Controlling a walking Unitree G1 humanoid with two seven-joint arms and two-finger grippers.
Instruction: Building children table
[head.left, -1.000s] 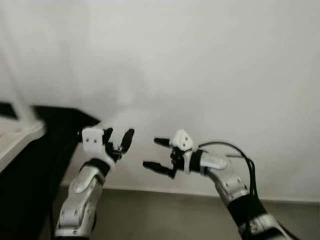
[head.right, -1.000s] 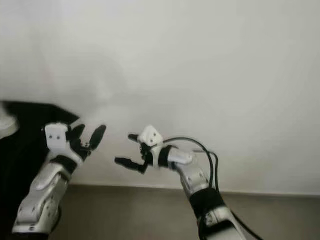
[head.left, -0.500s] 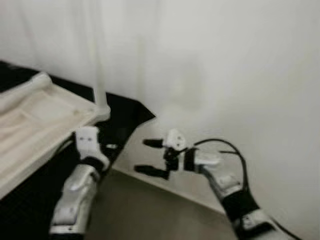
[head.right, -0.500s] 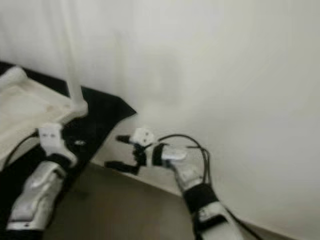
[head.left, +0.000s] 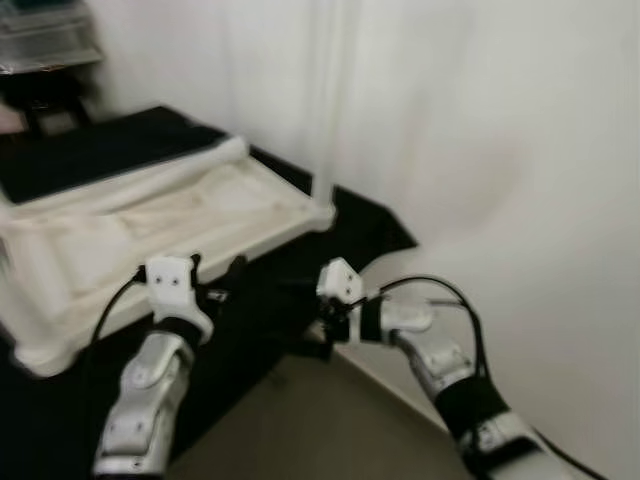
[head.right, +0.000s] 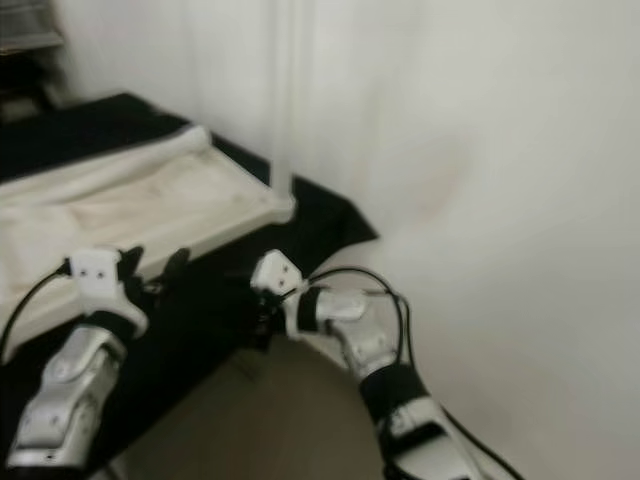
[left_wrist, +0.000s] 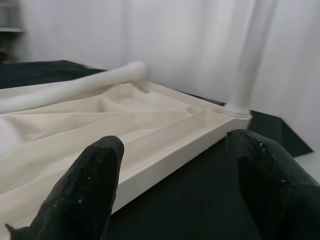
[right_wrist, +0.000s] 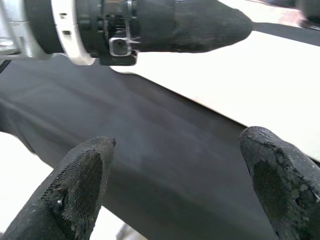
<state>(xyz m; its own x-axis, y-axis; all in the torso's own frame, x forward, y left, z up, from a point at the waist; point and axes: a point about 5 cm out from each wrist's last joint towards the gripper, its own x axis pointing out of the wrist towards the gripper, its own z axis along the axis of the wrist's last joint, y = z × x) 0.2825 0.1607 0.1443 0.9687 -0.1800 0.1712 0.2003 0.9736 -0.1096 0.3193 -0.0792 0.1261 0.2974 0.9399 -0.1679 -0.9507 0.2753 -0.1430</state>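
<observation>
**Table top lies ahead and to the left of both grippers**

A white wall backs a black cloth (head.left: 90, 160) spread over a work table, and the children's table rests on it upside down.

The left gripper (head.left: 214, 275) hovers low over the cloth with its two black fingers (left_wrist: 90, 185) spread wide and nothing between them. Its wrist view looks between the fingers straight at the near rim of the table top (left_wrist: 150, 155). The right gripper (right_wrist: 175, 190) is also wide open and empty, held just beside the left one and pointing across toward it, over the dark cloth.

Outward from the left gripper, the white table top (head.left: 150, 225) lies flat, its long axis running from the near left toward the wall. One leg (head.left: 322, 110) stands upright at the far corner by the wall; another leg (left_wrist: 75, 87) lies loose along the far rim.

The left arm is the nearer one, so the coming reach looks like its job: forward and slightly left.
</observation>
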